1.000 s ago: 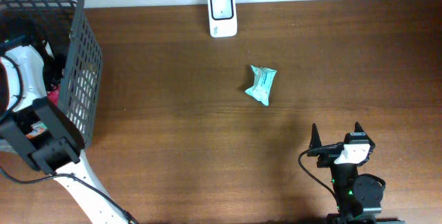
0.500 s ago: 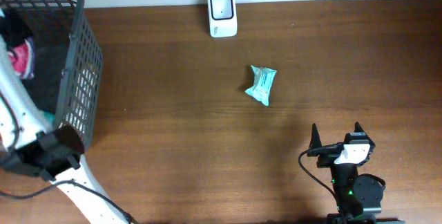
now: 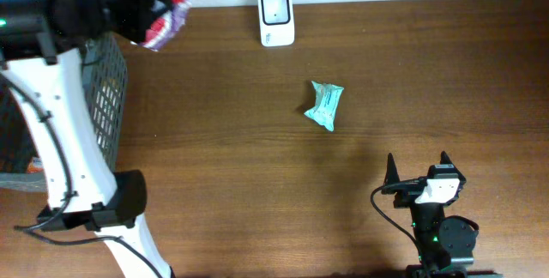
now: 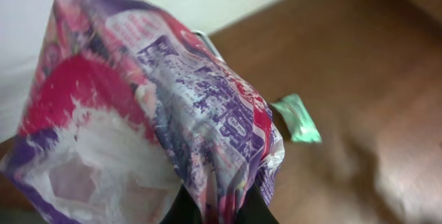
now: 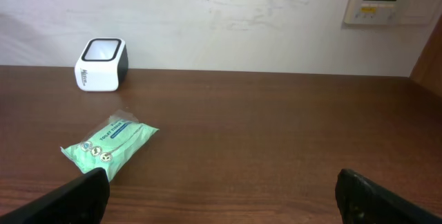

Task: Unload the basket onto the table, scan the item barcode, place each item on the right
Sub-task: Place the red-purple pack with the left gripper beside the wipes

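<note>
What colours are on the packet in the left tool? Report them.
The packet is purple, pink-red and white; left wrist view shows it best.

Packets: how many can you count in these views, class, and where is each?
2. A green packet lies on the table; a pink-and-purple packet is held by the left gripper beside the basket. Others may hide inside it.

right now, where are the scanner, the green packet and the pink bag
scanner (image 3: 276, 18): overhead view, middle of its white body
green packet (image 3: 324, 105): overhead view, centre of the wrapper
pink bag (image 4: 186, 120): left wrist view, printed front of the bag
</note>
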You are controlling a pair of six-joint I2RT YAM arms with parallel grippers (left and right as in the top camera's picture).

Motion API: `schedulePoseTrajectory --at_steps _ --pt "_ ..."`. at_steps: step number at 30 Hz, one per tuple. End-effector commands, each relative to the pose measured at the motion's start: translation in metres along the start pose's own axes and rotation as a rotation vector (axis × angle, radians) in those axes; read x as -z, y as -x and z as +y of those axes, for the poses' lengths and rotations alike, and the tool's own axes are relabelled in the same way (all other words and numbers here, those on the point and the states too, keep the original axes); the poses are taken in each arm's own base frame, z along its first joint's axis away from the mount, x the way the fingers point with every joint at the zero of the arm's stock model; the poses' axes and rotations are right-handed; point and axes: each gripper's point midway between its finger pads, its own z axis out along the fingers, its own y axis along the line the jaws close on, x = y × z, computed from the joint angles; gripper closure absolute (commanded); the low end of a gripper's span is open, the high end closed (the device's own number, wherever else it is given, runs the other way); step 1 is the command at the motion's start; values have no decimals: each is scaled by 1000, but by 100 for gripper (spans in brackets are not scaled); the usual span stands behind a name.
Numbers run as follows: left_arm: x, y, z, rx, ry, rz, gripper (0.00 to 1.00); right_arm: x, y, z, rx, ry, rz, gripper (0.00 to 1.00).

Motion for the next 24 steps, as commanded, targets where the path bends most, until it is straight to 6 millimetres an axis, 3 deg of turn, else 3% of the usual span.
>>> schedulePoseTrajectory --at_steps 1,2,4,7,11,14,17,19,21,23,24 --pt "-36 -9 -62 -203 -107 105 100 0 -4 -3 -5 -13 7 1" --pt "-58 -23 -82 -262 -179 168 100 0 -4 -3 -5 -13 7 1" --pt "-92 -47 -102 -304 -257 259 100 0 -4 -3 -5 -13 7 1" --pt "-157 -101 -118 -305 -329 393 100 0 -4 -3 -5 -13 7 1" --pt "-223 -154 -117 -321 -353 406 100 0 -4 -3 -5 -13 7 1" --pt "-260 -185 -111 -346 -338 360 100 0 -4 -3 -5 -13 7 1" --pt "-279 -206 -111 -341 -327 334 94 0 -4 -3 -5 -13 7 1" --pt "-289 -208 -122 -293 -320 314 99 0 -4 -3 -5 -13 7 1" --pt "-295 -201 -138 -262 -324 291 96 0 -4 -3 -5 -13 7 1" --pt "-301 -193 -164 -247 -343 269 78 0 -4 -3 -5 -13 7 1" --pt "-302 -192 -174 -249 -354 266 75 0 -4 -3 -5 -13 7 1"
